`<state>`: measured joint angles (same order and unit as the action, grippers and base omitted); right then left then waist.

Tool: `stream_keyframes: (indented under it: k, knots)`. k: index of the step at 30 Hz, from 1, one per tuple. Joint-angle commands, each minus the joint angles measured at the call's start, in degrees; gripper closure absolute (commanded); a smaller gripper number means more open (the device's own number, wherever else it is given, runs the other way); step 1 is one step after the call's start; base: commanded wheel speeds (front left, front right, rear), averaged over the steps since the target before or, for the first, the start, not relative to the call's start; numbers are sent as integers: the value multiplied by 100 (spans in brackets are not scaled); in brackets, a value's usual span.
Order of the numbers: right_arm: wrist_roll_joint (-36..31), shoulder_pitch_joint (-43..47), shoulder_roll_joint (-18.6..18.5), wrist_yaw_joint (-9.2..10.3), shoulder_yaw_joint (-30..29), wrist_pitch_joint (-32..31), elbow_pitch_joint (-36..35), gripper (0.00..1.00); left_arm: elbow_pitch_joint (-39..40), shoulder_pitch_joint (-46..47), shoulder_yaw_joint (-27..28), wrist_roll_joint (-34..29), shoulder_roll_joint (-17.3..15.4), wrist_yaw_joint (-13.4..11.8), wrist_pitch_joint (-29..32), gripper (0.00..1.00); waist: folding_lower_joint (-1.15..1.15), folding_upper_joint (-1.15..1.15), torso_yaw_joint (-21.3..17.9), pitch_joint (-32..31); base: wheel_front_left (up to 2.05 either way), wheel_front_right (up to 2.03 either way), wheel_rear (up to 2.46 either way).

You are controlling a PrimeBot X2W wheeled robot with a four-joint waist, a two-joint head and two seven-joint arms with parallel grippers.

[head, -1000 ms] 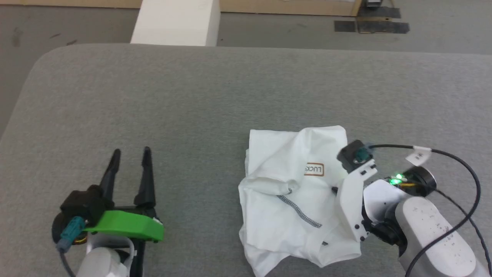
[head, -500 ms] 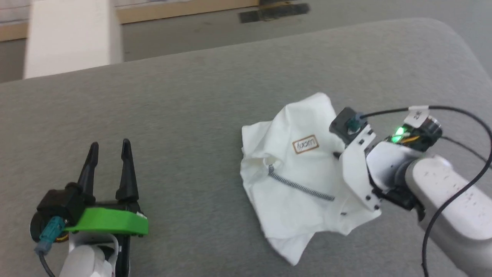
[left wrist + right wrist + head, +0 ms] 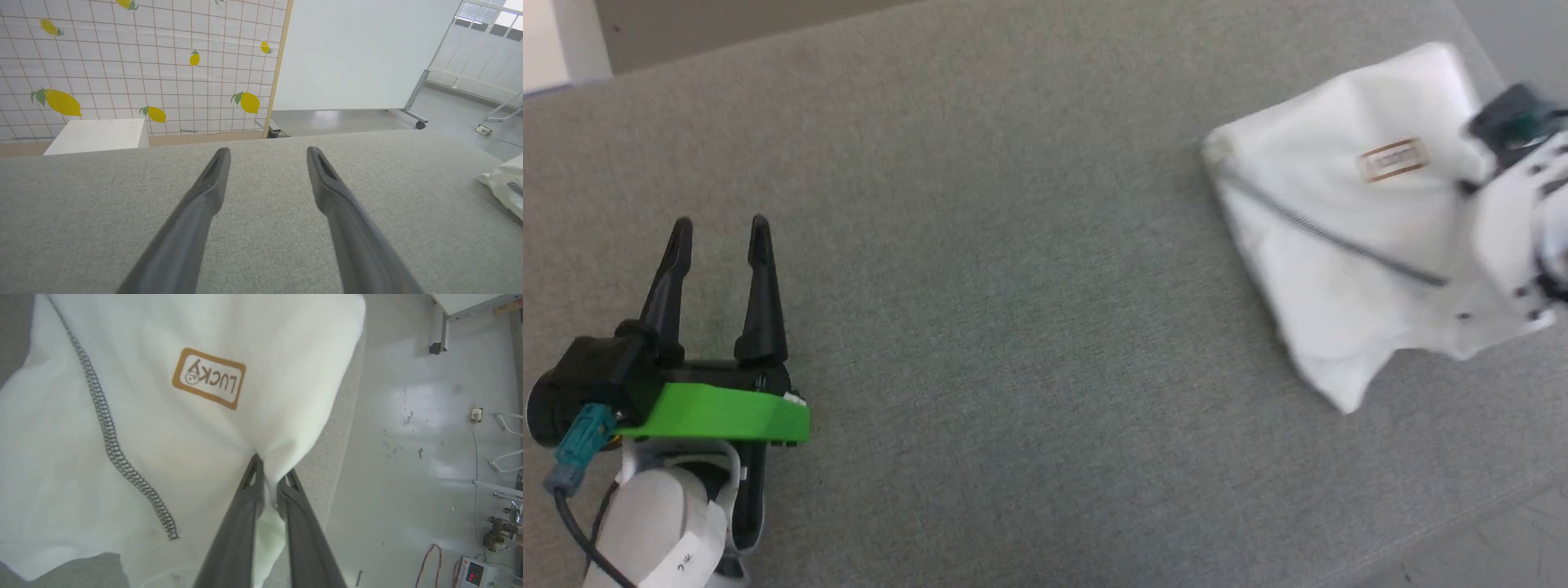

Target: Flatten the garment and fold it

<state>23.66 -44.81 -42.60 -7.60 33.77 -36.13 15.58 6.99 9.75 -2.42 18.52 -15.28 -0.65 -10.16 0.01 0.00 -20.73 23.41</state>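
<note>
The garment (image 3: pixel 1347 253) is a white shirt with a dark zigzag seam and a tan label, bunched near the grey table's right edge. In the right wrist view my right gripper (image 3: pixel 270 470) is shut on a pinch of the garment (image 3: pixel 163 428), and fabric runs down between its two dark fingers. Its white wrist (image 3: pixel 1515 220) sits against the shirt's right side in the head view. My left gripper (image 3: pixel 719 233) stands open far to the left over bare table, nothing between its fingers (image 3: pixel 212 179). A corner of the garment (image 3: pixel 504 185) peeks in at the right of the left wrist view.
The grey fabric table (image 3: pixel 1013 327) ends just right of the shirt, with pale floor (image 3: pixel 429 437) beyond. A white box (image 3: pixel 96 136) stands behind the table's far edge, before a lemon-patterned wall (image 3: pixel 135 61). A whiteboard on wheels (image 3: pixel 359 53) stands further right.
The head camera has swung right, shifting the whole picture. The right gripper has lifted and dragged the garment toward the table's right edge, stretching it smoother. The left gripper stays open.
</note>
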Motion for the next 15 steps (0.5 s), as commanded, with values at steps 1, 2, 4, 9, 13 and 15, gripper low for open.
stream_keyframes:
  k: [1,2,4,9,13,15]
  knots:
    - [-14,-96,-118,11,-149,87,123,100,50,117,-11,-107,-64,-32,36,0,-1,0,366,769,0,0,0]
    - [-30,-100,-232,11,-257,160,231,100,77,147,-22,-116,-74,-36,59,0,-1,0,448,853,0,0,0]
    - [-44,-98,-414,11,-446,249,453,100,118,189,-37,-127,-90,-42,89,0,-1,0,583,978,0,0,0]
    - [-111,-132,-731,11,-1014,501,1042,100,232,275,-35,-154,-180,-52,178,0,-1,0,865,1253,0,0,0]
    - [-221,-167,-721,11,-1565,585,1534,100,331,283,-4,-169,-248,-84,241,0,-1,0,957,1371,0,0,0]
    - [-318,-178,-649,11,-1906,588,1813,100,370,270,10,-172,-275,-99,265,0,-1,0,975,1398,0,0,0]
